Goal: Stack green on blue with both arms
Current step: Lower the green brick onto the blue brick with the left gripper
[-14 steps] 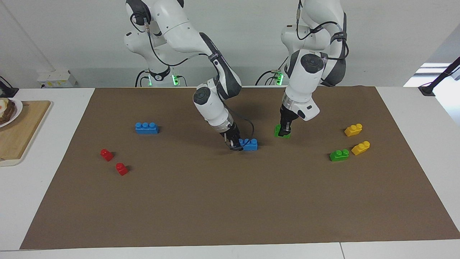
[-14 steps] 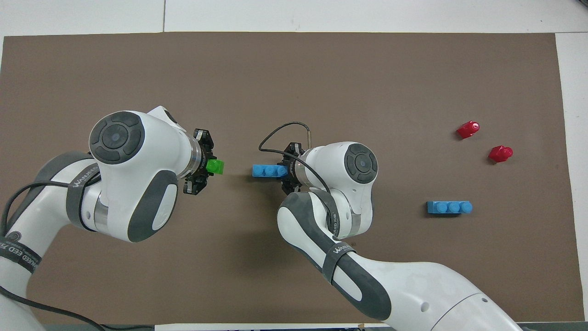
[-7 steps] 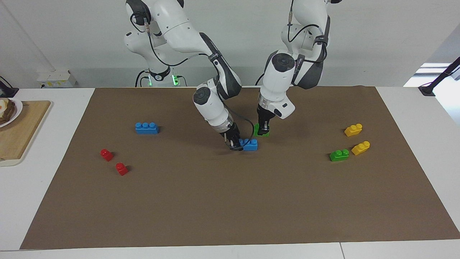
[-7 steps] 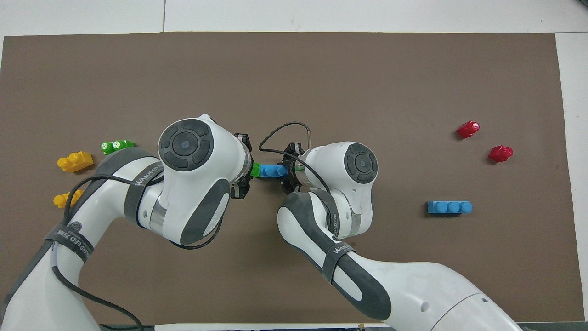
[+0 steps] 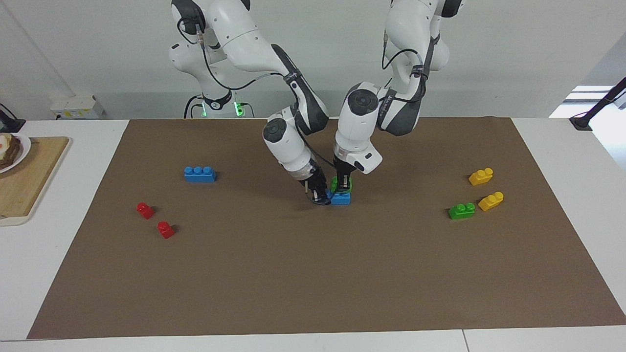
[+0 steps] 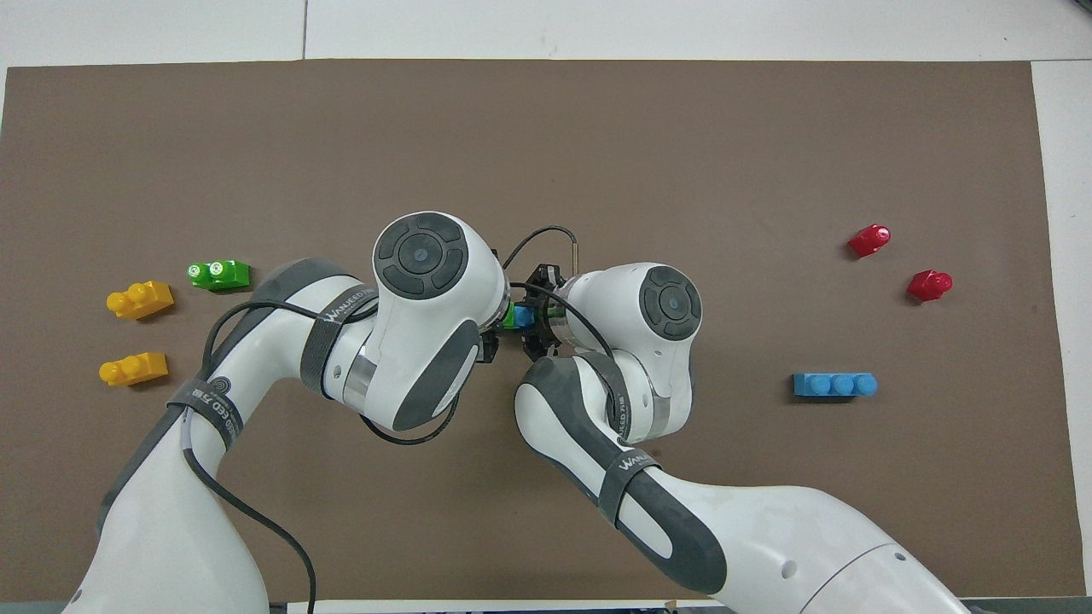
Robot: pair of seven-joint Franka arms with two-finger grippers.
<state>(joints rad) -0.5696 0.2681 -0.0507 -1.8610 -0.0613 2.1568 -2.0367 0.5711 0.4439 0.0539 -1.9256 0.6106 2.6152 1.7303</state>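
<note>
A blue three-stud brick (image 5: 341, 199) lies on the brown mat (image 5: 313, 274) in the middle of the table. My right gripper (image 5: 321, 196) is shut on the end of it toward the right arm's side. My left gripper (image 5: 342, 185) is shut on a green brick (image 5: 341, 184), which sits right at the top of the blue brick; whether the two are pressed together I cannot tell. In the overhead view only slivers of the green brick (image 6: 509, 315) and the blue brick (image 6: 523, 316) show between the two wrists.
A second blue brick (image 5: 199, 174) and two red bricks (image 5: 145, 210) (image 5: 166, 229) lie toward the right arm's end. Another green brick (image 5: 461, 210) and two yellow bricks (image 5: 480, 176) (image 5: 491, 201) lie toward the left arm's end. A wooden board (image 5: 24, 176) sits off the mat.
My left gripper has carried the green brick across from the left arm's side until it is over the blue brick. The right gripper and the blue brick have stayed put.
</note>
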